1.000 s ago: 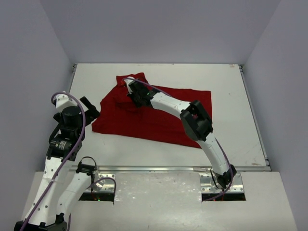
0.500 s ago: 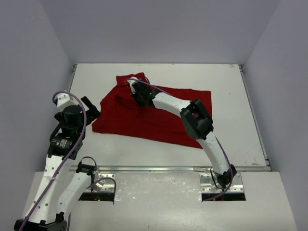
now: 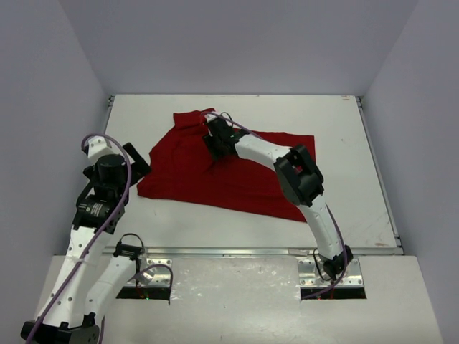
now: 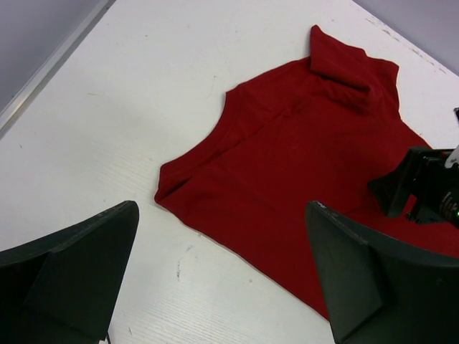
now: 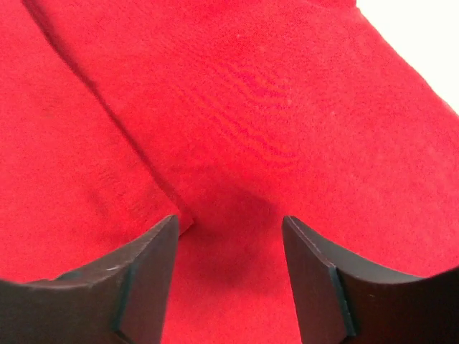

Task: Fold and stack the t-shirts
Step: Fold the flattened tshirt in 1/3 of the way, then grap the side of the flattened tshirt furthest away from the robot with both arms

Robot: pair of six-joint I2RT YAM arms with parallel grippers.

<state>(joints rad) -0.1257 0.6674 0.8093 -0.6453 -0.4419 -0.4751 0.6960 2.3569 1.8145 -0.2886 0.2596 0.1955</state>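
Observation:
One dark red t-shirt (image 3: 237,179) lies spread on the white table (image 3: 344,129), with a folded-over flap at its far left corner (image 3: 190,118). My right gripper (image 3: 214,137) hovers low over the shirt's far middle, jaws open, nothing between them. In the right wrist view the t-shirt (image 5: 251,107) fills the frame, and a layered fold edge (image 5: 122,143) runs to the left finger of the right gripper (image 5: 229,222). My left gripper (image 3: 136,161) stands open, apart from the shirt's left edge. In the left wrist view the t-shirt (image 4: 301,158) lies beyond the left gripper (image 4: 221,215).
Grey walls enclose the table on three sides. A raised rail (image 3: 272,251) runs along the near edge in front of the arm bases. The right arm's elbow (image 3: 297,175) arches over the shirt's right half.
My right gripper has opened and let go of the cloth it pinched, shifting a little right. The flap at the shirt's far left has settled flat. The left arm barely moved.

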